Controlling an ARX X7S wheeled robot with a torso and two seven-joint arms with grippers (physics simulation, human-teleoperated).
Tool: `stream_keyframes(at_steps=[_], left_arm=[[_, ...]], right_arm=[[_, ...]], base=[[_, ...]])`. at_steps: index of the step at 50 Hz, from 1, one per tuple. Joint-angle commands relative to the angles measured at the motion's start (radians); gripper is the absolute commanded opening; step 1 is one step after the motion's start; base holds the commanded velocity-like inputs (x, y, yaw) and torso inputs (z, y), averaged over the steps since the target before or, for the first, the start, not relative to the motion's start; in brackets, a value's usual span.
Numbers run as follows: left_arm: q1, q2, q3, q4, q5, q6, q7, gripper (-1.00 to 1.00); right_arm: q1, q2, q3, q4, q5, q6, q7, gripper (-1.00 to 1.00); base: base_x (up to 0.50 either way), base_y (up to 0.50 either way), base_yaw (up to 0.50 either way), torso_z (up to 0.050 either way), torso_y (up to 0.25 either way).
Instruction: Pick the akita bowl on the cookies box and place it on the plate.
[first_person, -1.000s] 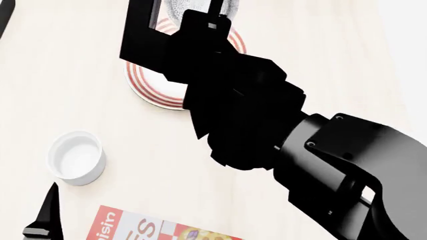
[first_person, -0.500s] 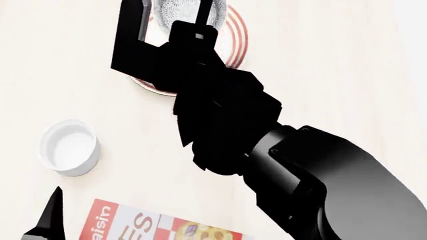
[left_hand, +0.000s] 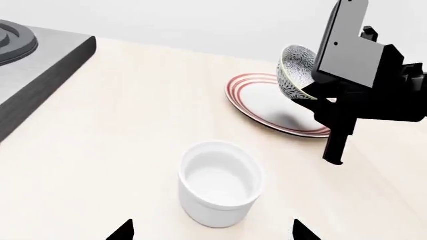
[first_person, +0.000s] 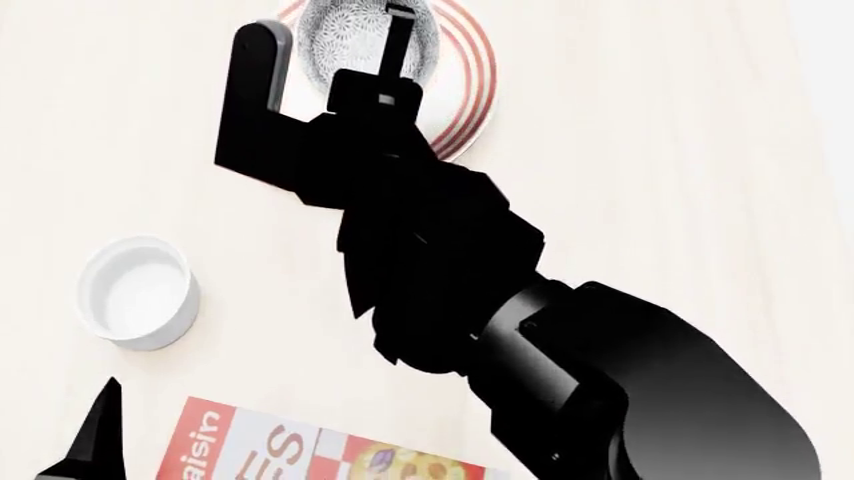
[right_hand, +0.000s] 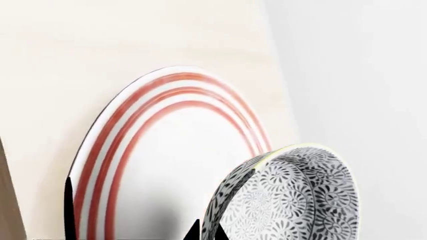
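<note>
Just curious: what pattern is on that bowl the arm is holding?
The akita bowl has a dense black-and-white speckled floral pattern; the right wrist view shows it best.

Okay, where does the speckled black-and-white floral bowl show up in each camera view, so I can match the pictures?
Head view: the speckled black-and-white bowl sits at the top edge, over the red-ringed white plate, between the right gripper fingers.
Left wrist view: the bowl is upper right, tilted, above the plate.
Right wrist view: the bowl fills the lower right, tilted.
Shared landmark: the plate shows in all three.
</note>
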Motion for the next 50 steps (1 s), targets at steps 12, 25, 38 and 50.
stream_keyframes(at_steps=[12,25,38,50], left_arm=[[0.006,-0.006,0.003,-0.001,-0.007,0.012,0.008,1.00],[0.006,-0.009,0.006,-0.001,-0.011,0.009,0.005,1.00],[0.007,-0.011,0.009,0.002,-0.012,0.011,0.003,1.00],[0.007,-0.015,0.012,0.007,-0.011,0.009,-0.003,1.00]], right_arm=[[-0.030,-0.004,0.028,0.016,-0.049,0.006,-0.016,-1.00],[-0.024,-0.004,0.029,0.016,-0.048,0.005,-0.018,1.00],[0.013,-0.004,0.032,0.020,-0.041,0.005,-0.018,1.00],[0.066,0.185,0.050,-0.342,0.022,0.153,-0.026,1.00]], base=[[0.00,0.00,0.00,0.000,0.000],[0.00,0.00,0.00,0.000,0.000],[0.00,0.00,0.00,0.000,0.000],[0.00,0.00,0.00,0.000,0.000]])
